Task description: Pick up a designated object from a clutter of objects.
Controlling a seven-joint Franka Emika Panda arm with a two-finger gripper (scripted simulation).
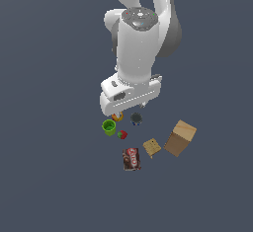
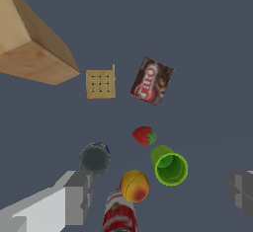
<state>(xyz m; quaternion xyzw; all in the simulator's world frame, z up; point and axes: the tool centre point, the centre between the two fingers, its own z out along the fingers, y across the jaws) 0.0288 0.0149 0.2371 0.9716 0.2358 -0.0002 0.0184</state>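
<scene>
Seen from the wrist, a red-banded can lies beside a yellow-red fruit; in the exterior view the arm's white wrist hides that can entirely and covers all but a sliver of the fruit. The strawberry, red with a touch of green, lies on the dark floor between the green cup and a brown-red packet, close beside the cup but not touching it; the exterior view places the strawberry just to the cup's right in that view. A dark round can stands upright near the fruit, apart from the strawberry. Farther off lie a small tan square with a grid face and a large tan box. The arm hangs over the clutter's far edge with its hand pointing down. The gripper is spread wide with nothing between its fingers, poised above the fruit and cup and short of the strawberry.
</scene>
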